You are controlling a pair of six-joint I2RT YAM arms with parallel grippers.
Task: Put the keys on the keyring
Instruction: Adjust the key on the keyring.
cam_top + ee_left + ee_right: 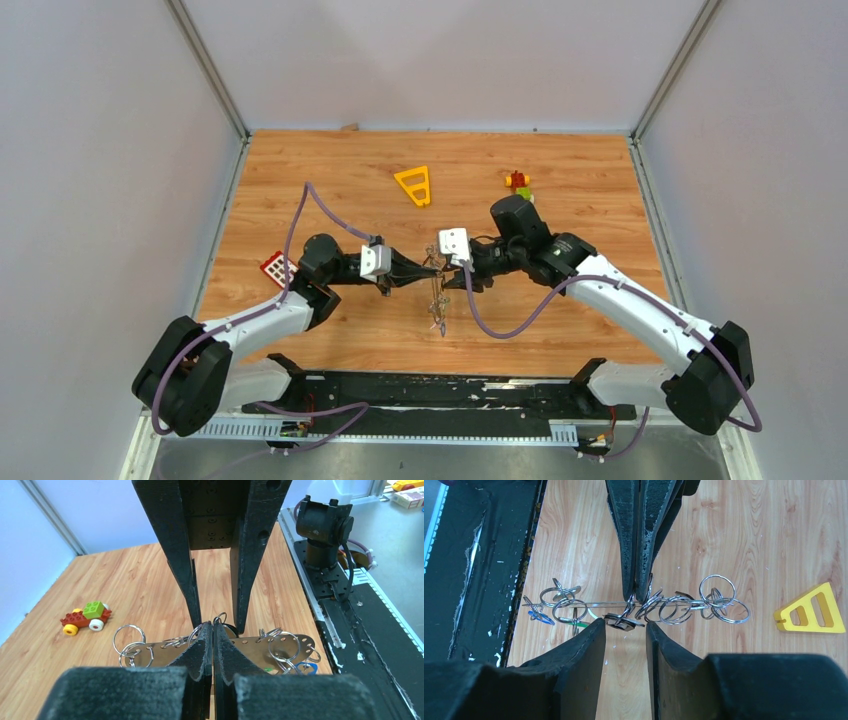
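The keyring (287,647) is a long flat silver metal piece with holes along its edge, carrying several split rings. It hangs in the air between the two arms in the top view (437,300). My left gripper (213,627) is shut on its middle, also seen in the top view (428,268) and the right wrist view (636,596). My right gripper (624,624) is open, its tips on either side of a black-tagged key (622,622) hanging from the keyring (674,605). Blue-tagged (540,617) and green-tagged (580,624) keys hang at one end.
A yellow plastic triangle frame (414,185) lies at the back centre. A red-green-yellow toy block figure (518,182) lies to its right. A red and white item (277,267) lies by the left arm. The black base rail (430,392) runs along the near edge.
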